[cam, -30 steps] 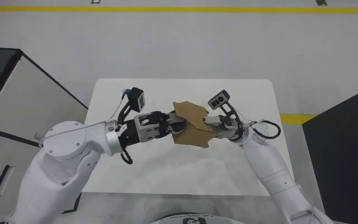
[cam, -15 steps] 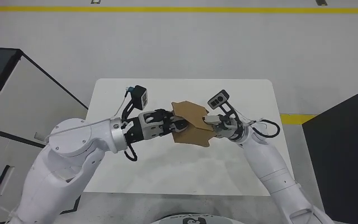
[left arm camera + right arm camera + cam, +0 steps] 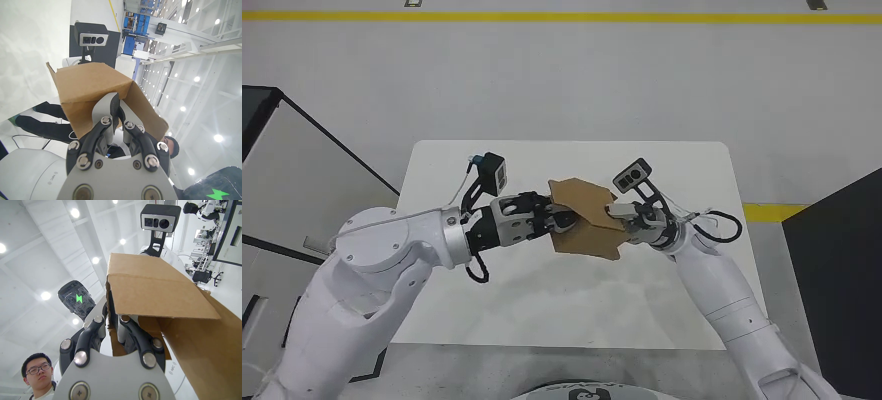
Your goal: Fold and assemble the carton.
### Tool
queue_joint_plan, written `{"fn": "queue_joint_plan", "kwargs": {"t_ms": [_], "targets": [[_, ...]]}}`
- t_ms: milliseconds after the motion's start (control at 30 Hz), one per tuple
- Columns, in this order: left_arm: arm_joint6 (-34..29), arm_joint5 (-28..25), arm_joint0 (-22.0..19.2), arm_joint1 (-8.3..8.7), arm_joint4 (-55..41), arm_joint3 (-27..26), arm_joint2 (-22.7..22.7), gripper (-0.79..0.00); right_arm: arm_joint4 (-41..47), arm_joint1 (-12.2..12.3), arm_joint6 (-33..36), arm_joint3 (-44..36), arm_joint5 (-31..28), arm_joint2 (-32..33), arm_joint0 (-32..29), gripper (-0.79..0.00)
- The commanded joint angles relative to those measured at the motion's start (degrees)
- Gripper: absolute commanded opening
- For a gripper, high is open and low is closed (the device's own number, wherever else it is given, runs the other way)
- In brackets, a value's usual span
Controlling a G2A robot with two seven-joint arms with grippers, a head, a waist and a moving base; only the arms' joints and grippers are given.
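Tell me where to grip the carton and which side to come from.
Likely best to pinch a thin panel edge at one end of the carton, coming in from that end. Half-opened, its walls are single cardboard sheets; the right tool clamps one such edge, while the left tool is shut on nothing inside the opposite, open end.

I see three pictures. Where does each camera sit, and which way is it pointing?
Top view: on the robot above its arms, facing down at the table; the left gripper and right gripper meet at the carton.
Left wrist view: on the left wrist, looking along the left gripper, shut on nothing inside the carton's open end; right arm's camera beyond.
Right wrist view: on the right wrist, looking upward along the right gripper, shut on the carton; left arm's camera beyond.
Shared: every view shows the carton, with a gripper at each end.
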Motion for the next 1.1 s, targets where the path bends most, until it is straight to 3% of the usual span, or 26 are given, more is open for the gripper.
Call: {"fn": "queue_joint_plan", "kwargs": {"t_ms": [0, 467, 633, 833, 1067], "targets": [[0.5, -0.1, 0.6, 0.05, -0.8, 0.1, -1.6, -0.785, 0.1, 0.0, -0.1, 0.3, -0.2, 0.4, 0.1, -0.785], [3.4, -1.2, 4.8, 0.69, 1.3, -4.8, -12.1, -0.785, -4.2, 0.7, -3.4, 0.0, -1.4, 2.6, -0.4, -0.785], [0.5, -2.0, 1.9, 0.81, 4.7, -4.8, -9.6, -0.785, -7.7, 0.9, -4.7, -1.2, -1.8, 2.5, -0.6, -0.785], [1.4, 0.8, -1.4, 0.63, 7.8, -4.8, -4.5, -0.785, -8.5, 1.1, -5.0, -2.4, -2.3, 2.7, -1.2, -0.785], [3.0, 2.3, -2.2, 0.3, 7.1, -4.8, -2.6, -0.785, -5.4, 1.2, -4.3, -3.0, -3.0, 3.5, -2.2, -0.785]]}}
